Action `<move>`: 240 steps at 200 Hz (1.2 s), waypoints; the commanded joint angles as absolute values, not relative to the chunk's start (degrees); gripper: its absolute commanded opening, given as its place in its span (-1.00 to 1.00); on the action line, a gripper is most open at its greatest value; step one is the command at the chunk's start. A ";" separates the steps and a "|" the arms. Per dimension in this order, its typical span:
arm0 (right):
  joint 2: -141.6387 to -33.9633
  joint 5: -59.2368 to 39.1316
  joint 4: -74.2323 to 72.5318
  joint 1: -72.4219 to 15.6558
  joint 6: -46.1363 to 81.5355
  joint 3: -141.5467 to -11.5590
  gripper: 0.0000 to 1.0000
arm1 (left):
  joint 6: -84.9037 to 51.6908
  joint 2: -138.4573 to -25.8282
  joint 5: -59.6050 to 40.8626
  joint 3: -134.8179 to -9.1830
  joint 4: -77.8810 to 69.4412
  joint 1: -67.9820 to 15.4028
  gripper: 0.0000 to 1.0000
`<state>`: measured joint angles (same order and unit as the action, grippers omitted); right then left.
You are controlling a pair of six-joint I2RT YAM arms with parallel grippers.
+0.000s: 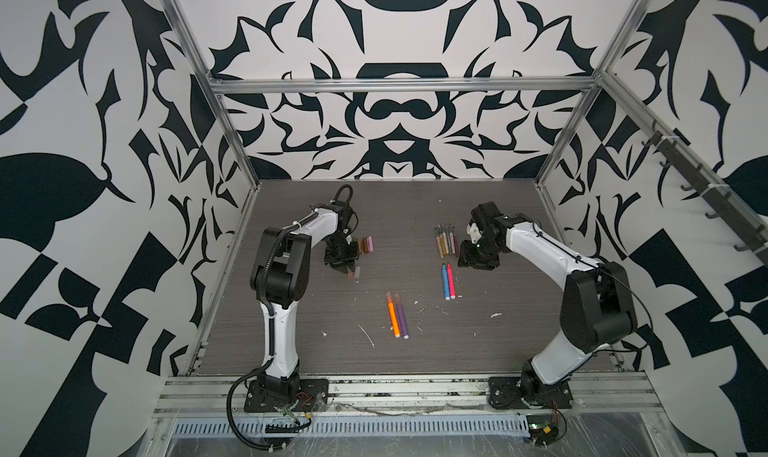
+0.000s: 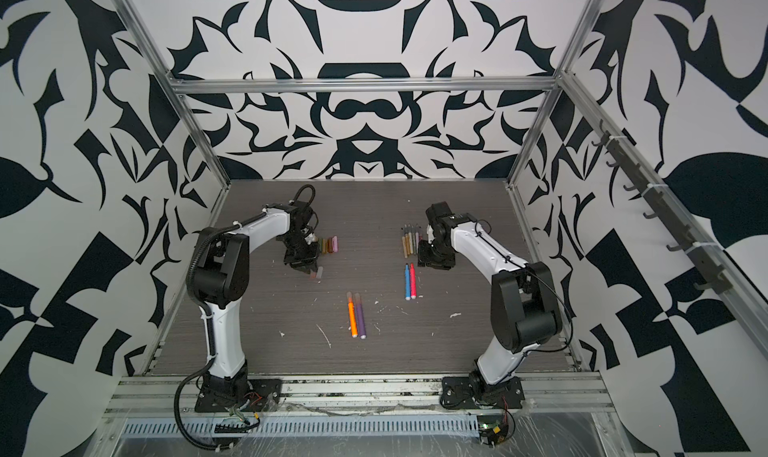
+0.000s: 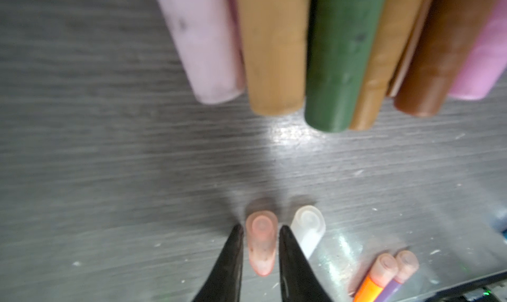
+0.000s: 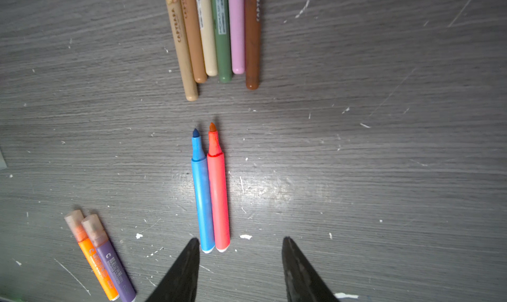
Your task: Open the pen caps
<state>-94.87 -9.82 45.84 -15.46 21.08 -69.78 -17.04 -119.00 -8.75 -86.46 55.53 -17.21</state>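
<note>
1. Straddling a translucent peach cap (image 3: 262, 248) that lies flat on the counter (image 3: 109, 177), the left gripper (image 3: 260, 227) has its jaws slightly parted. A thin gap shows on either side, so it is loose around the cap and not pinching it. A clear cap (image 3: 307, 229) lies just beside.
2. In a top view these two loose caps sit left of centre, just below a row of pulled caps (image 1: 365, 244) in lilac, tan, green, brown and pink, lying side by side.
3. The right gripper (image 4: 238, 240) is spread wide with nothing between its jaws, near the rear ends of the blue pen (image 4: 202, 193) and the coral pen (image 4: 218, 193). Both pens are bare-tipped and lie right of centre in both top views. A row of thin pens (image 1: 446, 241) lies just above them in the frame.
4. The orange pen (image 1: 392, 315) and the purple pen (image 1: 401, 315) remain capped. They touch each other at lower centre, each with a cloudy cap on its upper end.
5. These pens look light, stiff and smooth, and being round they would likely roll or slip under a careless pinch. The caps are probably press-fit. A sound hold would be one gripper across the middle of the barrel and the other across the cap near its seam, pulling straight along the pen. Because the two pens touch, the jaws could catch both at once.
</note>
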 commanded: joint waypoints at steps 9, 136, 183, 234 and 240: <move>-93.78 -10.07 45.67 -15.25 21.53 -69.96 0.02 | -17.06 -119.71 -8.42 -87.89 57.86 -17.10 -0.34; -93.65 -10.26 45.40 -15.35 21.64 -69.80 0.02 | -17.79 -121.84 -4.80 -100.18 62.52 -15.53 -0.23; -92.90 -10.10 45.56 -15.30 21.72 -69.43 0.02 | -18.46 -128.23 -4.91 -109.65 64.59 -13.04 -0.55; -92.56 -9.70 45.73 -15.23 21.65 -69.35 0.02 | -17.97 -133.24 -5.53 -117.87 67.52 -12.66 -0.81; -92.59 -9.68 45.74 -15.26 21.64 -69.35 0.02 | -17.96 -133.69 -5.69 -118.26 67.69 -12.66 -0.86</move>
<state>-94.85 -9.87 45.15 -15.46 21.10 -69.30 -18.13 -131.74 -5.15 -115.59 62.96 -12.53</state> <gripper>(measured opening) 0.510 0.096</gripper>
